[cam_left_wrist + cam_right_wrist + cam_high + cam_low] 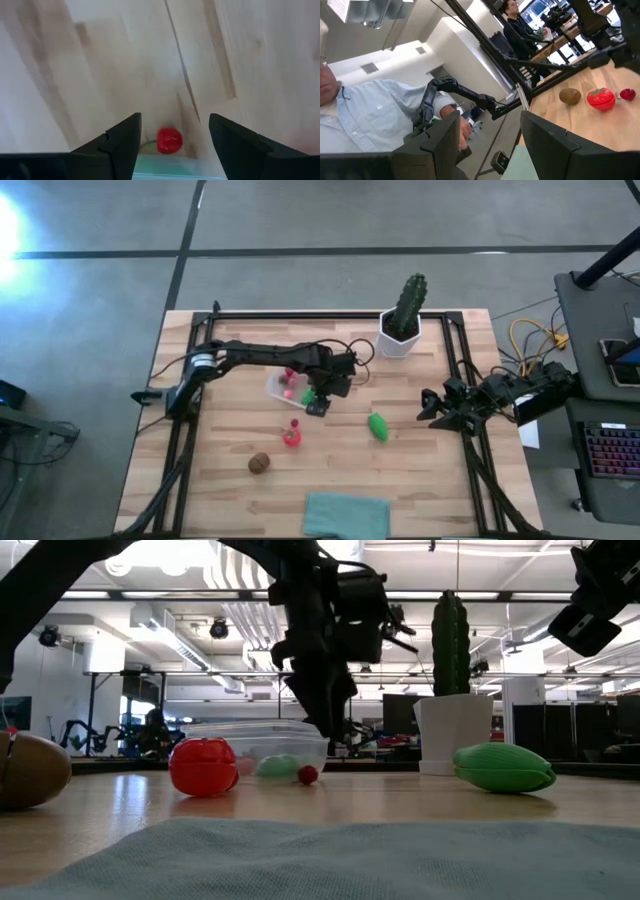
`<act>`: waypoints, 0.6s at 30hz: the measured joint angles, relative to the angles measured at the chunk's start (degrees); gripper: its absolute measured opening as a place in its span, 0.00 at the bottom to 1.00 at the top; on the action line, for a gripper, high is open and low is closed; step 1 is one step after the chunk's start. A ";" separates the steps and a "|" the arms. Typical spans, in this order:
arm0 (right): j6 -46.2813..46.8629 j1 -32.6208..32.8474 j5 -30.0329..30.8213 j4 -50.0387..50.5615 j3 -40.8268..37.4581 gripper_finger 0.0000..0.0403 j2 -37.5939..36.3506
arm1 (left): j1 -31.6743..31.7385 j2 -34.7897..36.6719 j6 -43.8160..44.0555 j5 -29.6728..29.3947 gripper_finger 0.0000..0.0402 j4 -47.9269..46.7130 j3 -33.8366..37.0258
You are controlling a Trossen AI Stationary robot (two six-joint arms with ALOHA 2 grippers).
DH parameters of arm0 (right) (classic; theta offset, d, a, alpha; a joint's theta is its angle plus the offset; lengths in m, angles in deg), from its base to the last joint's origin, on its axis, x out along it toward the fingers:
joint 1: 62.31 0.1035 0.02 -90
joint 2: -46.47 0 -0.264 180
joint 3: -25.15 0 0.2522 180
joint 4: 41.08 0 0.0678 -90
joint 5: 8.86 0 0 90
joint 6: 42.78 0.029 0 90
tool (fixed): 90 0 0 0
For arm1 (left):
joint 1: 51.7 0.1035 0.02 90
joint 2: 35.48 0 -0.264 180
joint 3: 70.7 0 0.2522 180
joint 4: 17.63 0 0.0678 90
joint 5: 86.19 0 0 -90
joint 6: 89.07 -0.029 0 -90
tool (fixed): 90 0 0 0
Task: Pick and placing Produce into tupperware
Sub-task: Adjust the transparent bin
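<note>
Below left claw (172, 131), small red produce (169, 140).

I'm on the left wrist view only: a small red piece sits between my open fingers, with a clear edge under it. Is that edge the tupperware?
Observer: Yes. From above, the left gripper hangs right beside the tupperware.
Operator: Anything in it already?
Observer: A pale green piece shows through its wall in the low view.
Operator: What else is loose on the table?
Observer: Besides your small red piece, there are a bigger red fruit, a brown round one and a green oblong piece.
</note>
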 joint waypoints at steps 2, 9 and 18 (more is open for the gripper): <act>0.01 0.00 -0.53 0.07 0.00 0.50 -0.02 | 0.02 0.35 -0.30 -0.91 0.55 0.00 -0.65; 0.03 0.00 -0.68 0.26 0.00 0.50 -0.02 | 0.28 1.42 0.02 -2.70 0.55 -3.65 -2.08; 0.03 0.00 -0.68 1.71 -0.02 0.50 -0.02 | 0.34 2.05 -0.43 -2.73 0.55 -7.83 -0.14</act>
